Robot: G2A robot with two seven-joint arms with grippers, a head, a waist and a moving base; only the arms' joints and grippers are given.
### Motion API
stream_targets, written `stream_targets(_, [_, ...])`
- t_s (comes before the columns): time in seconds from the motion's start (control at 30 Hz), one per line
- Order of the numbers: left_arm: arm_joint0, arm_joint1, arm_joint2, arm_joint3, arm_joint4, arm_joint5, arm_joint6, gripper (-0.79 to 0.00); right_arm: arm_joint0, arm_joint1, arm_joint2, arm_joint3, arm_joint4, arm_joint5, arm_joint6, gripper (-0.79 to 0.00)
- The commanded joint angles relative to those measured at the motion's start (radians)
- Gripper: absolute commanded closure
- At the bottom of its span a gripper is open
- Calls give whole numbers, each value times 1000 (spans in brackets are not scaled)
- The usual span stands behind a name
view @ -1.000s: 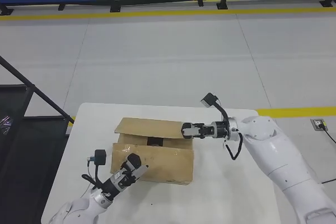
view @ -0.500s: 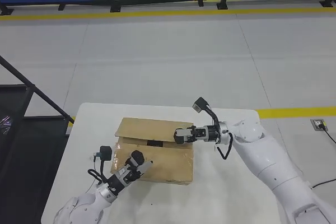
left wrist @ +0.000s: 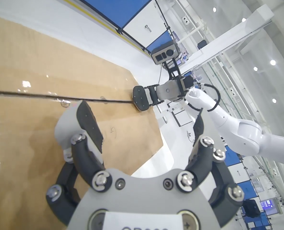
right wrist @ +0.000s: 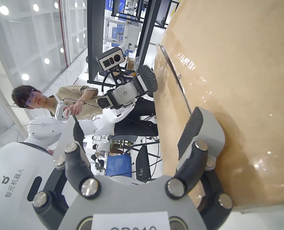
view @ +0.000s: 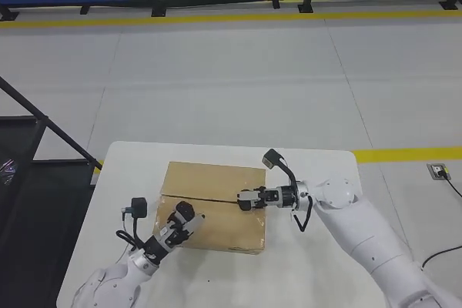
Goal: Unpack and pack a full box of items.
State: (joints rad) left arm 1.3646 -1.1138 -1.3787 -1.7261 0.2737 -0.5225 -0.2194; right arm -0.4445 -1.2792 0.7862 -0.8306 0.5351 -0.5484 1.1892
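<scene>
While my left gripper (view: 183,222) sits spread wide on the near-left corner of the cardboard box (view: 215,181) mid-tabletop (view: 316,254), its flap seam (view: 208,199) runs left to right — my right gripper (view: 246,200), also wide, touches the seam's right end, nearest.

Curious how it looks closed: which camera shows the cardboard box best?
The top view: the whole cardboard box, flaps shut, on the table. Each wrist view catches part of its top and seam.

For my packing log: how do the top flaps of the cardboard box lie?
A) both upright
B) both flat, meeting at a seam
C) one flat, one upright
B: on the cardboard box both flaps lie flat, with a thin dark seam between them.
</scene>
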Motion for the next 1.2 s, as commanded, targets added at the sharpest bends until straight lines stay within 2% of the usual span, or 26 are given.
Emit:
stream_targets(0.0, [19, 2, -37, 1, -27, -6, 25, -785, -7, 0, 2, 1, -7, -1, -5, -785])
stream_targets(0.27, [150, 18, -224, 26, -207, -57, 34, -785, -16, 0, 10, 1, -10, -9, 1, -785])
stream_targets(0.63, [152, 17, -225, 36, -217, -45, 43, -785, -16, 0, 10, 1, -10, -9, 1, -785])
stream_targets(0.7, [151, 9, -210, 71, -281, 7, 98, -785, -16, 0, 10, 1, -10, -9, 1, -785])
stream_targets(0.83, [161, -7, -164, 159, -450, 26, 143, -785, -16, 0, 10, 1, -10, -9, 1, -785])
stream_targets(0.9, [163, -13, -144, 196, -558, 28, 107, -785, -16, 0, 10, 1, -10, -9, 1, -785])
stream_targets(0.97, [150, -15, -139, 242, -596, 38, 65, -785, -16, 0, 10, 1, -10, -9, 1, -785])
stream_targets(1.17, [64, -28, -101, 353, -734, 84, -5, -785, -16, 0, 10, 1, -10, -9, 1, -785])
